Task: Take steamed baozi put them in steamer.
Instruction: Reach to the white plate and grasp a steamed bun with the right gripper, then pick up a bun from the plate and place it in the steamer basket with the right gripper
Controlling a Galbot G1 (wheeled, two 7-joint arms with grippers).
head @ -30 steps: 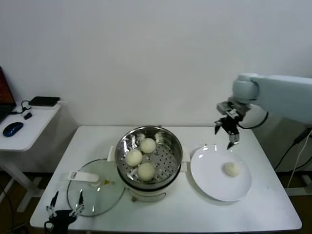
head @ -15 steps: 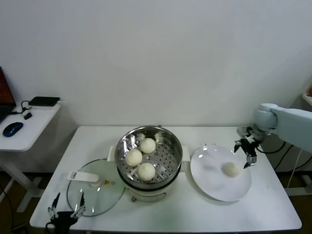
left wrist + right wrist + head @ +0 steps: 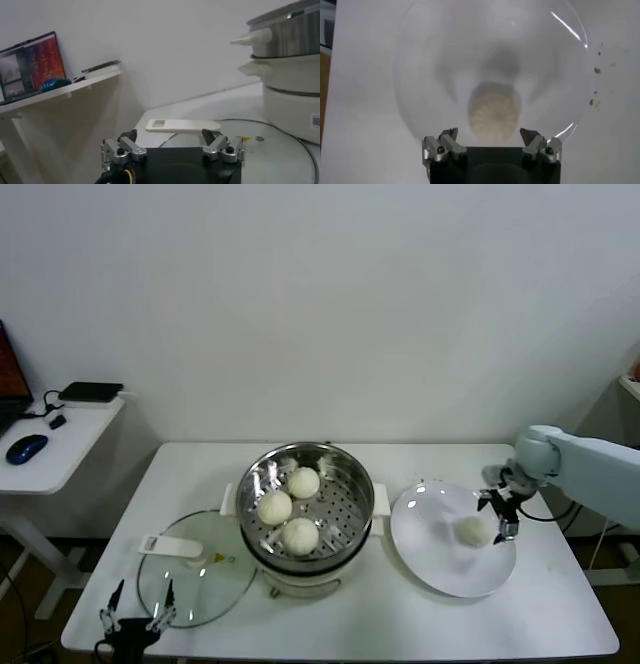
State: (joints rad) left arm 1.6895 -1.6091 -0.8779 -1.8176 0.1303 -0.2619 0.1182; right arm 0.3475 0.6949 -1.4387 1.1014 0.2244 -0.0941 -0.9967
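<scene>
- Right pincer (image 3: 503,514) is spread wide, holding nothing, hanging right above the last steamed baozi (image 3: 474,530) on the white plate (image 3: 440,569); can't tell if it's touching.
- The right wrist view looks straight down: the bun (image 3: 494,116) sits between the two fingers (image 3: 442,145), showing a pleated top the head view doesn't.
- Head view shows three more buns (image 3: 287,509) in the steamer (image 3: 350,514), mid worktop (image 3: 400,624).
- Left pincer (image 3: 133,617) is parked, released, by the glass lid (image 3: 185,579).

White plate (image 3: 440,569), glass lid (image 3: 195,574), side desk (image 3: 60,444)
</scene>
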